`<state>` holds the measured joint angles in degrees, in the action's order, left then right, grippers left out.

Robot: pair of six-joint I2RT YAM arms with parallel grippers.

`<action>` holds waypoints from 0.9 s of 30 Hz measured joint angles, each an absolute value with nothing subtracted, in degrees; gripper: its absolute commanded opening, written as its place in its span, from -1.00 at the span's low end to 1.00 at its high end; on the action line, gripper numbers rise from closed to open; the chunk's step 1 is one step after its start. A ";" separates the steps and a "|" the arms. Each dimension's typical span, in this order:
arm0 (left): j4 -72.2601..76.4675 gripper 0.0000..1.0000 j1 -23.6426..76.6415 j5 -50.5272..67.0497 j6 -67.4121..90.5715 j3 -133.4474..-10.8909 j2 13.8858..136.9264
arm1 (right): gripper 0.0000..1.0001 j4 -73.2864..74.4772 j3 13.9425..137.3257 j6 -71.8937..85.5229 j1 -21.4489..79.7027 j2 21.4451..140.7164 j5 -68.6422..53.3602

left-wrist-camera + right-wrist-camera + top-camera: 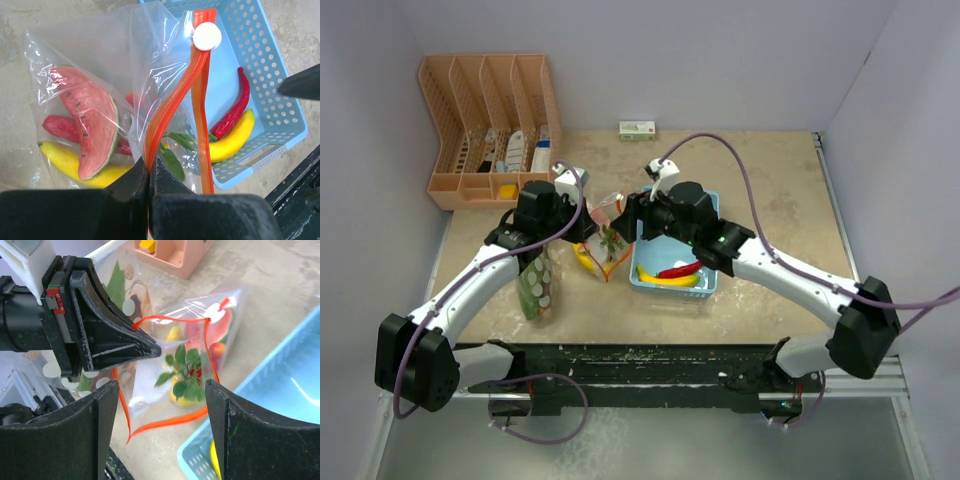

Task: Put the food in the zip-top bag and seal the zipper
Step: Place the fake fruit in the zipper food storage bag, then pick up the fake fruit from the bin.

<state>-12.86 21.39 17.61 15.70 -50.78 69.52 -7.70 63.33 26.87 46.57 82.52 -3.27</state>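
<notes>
A clear zip-top bag (605, 240) with an orange zipper (172, 105) and white slider (207, 36) lies left of the light-blue basket (710, 280). It holds a watermelon slice (90, 125), a yellow banana (65, 160), red pieces and green leaves (187, 365). My left gripper (149, 165) is shut on the bag's orange zipper edge and holds the mouth open. A red chilli (232, 112) and a yellow banana (235, 140) lie in the basket. My right gripper (162, 405) is open and empty, hovering over the bag's mouth beside the basket's left wall.
A peach file organizer (490, 130) stands at the back left. A small white-green box (638, 129) lies by the back wall. A printed pouch (537, 285) lies under my left arm. The right arm crosses above the basket.
</notes>
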 measured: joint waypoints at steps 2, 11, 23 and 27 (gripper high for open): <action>-12.86 -1.00 21.39 17.61 15.70 -50.78 69.52 | 0.53 -4.23 63.53 27.18 46.65 79.72 -0.43; -12.86 -1.00 21.39 18.00 15.73 -50.78 69.52 | 0.83 21.37 64.73 30.33 46.61 82.59 12.12; -12.86 -1.00 21.41 18.90 15.70 -50.78 69.38 | 0.87 29.91 62.67 33.01 44.25 87.13 14.00; -12.86 -1.00 21.39 18.94 15.70 -50.78 69.38 | 0.86 29.58 61.28 34.04 42.85 90.91 13.82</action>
